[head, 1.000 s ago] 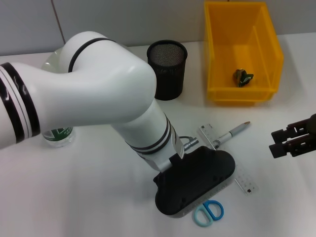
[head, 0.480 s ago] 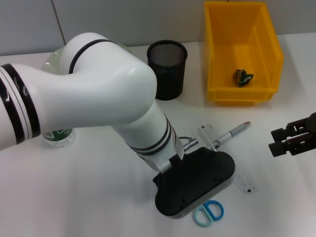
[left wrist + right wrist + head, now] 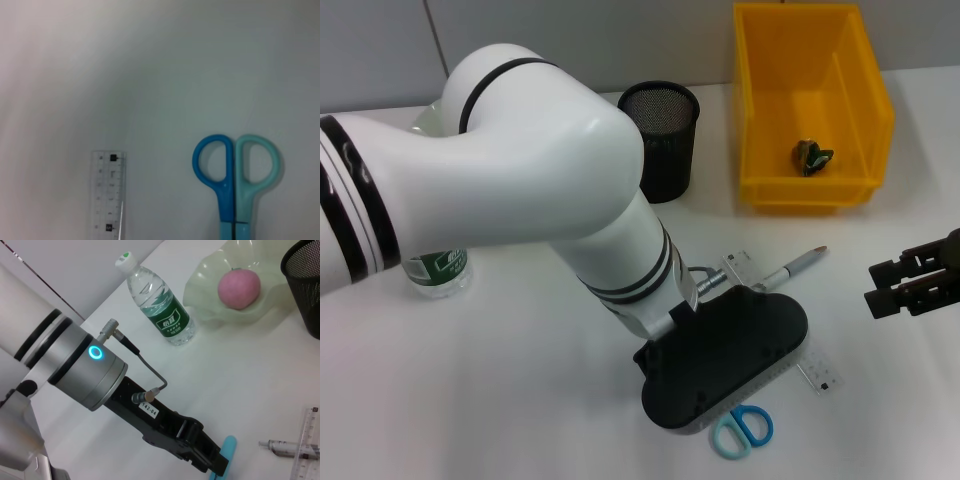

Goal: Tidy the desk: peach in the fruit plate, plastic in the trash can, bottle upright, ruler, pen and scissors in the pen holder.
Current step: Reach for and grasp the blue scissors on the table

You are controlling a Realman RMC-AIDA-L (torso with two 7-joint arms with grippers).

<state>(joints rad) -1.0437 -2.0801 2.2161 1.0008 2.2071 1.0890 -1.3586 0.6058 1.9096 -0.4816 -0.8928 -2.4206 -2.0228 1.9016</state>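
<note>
My left gripper point(image 3: 728, 362) hangs low over the ruler point(image 3: 819, 373) and the scissors point(image 3: 742, 429), covering the ruler's middle and the scissors' blades. The left wrist view looks straight down on the scissors' blue and mint handles point(image 3: 235, 167) and the clear ruler's end point(image 3: 108, 192). The pen point(image 3: 795, 267) lies across the ruler. The black mesh pen holder point(image 3: 660, 140) stands at the back. The bottle point(image 3: 157, 305) stands upright beside the plate point(image 3: 200, 295), which holds the peach point(image 3: 239, 288). A plastic scrap point(image 3: 812, 156) lies in the yellow bin point(image 3: 760, 110). My right gripper point(image 3: 905, 284) hovers open at the right edge.
The left arm's white elbow point(image 3: 520, 160) fills the left and middle of the head view and hides most of the plate there. White tabletop point(image 3: 520, 400) shows in front of it. A cable point(image 3: 145, 365) loops off the left wrist.
The left gripper has risen a little. The right gripper has stayed where it was.
</note>
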